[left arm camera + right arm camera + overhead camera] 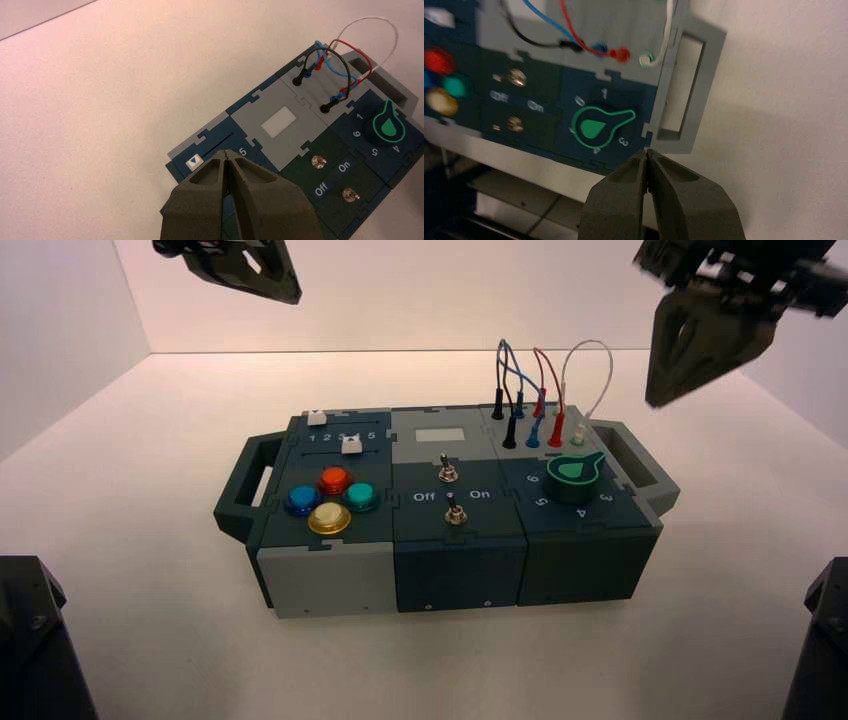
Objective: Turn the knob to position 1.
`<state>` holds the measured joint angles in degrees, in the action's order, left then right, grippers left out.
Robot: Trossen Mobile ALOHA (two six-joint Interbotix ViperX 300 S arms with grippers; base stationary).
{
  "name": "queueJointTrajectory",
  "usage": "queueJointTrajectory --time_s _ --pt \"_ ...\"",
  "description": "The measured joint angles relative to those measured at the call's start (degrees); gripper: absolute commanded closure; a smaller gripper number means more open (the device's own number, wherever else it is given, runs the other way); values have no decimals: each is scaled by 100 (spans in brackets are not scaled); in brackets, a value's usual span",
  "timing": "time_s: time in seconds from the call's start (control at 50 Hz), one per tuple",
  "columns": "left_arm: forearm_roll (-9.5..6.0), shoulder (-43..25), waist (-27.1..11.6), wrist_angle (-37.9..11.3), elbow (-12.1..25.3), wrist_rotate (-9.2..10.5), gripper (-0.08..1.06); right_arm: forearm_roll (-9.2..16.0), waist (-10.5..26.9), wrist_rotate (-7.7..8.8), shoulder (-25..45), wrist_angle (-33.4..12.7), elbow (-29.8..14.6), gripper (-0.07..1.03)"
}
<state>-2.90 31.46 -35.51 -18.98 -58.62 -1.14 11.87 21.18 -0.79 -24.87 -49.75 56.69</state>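
The knob (575,475) is a dark-green dial with a bright green teardrop pointer cap, on the right section of the box (330,580). In the right wrist view the knob (596,127) has its pointer tip between the printed 1 and 3. My right gripper (662,392) hangs in the air above and to the right of the knob, apart from it; its fingers are shut and empty (646,151). My left gripper (288,292) is high over the box's far left side, shut and empty (227,154). The knob also shows in the left wrist view (389,127).
Several coloured dome push buttons (334,479) sit on the box's left section, with two white sliders (351,444) behind them. Two metal toggle switches (448,472) stand in the middle, marked Off and On. Looped wires (540,380) rise just behind the knob. A handle (640,455) sticks out at each end.
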Motion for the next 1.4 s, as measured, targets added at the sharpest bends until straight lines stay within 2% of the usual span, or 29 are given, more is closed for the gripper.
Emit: queueJointTrajectory --time_s 0.5,1.4 --pt "0 -176 0 0 132 -9 101 158 413 18 861 220 -9 99" --pt "0 -176 0 9 141 -9 101 176 413 44 1468 791 -114 99"
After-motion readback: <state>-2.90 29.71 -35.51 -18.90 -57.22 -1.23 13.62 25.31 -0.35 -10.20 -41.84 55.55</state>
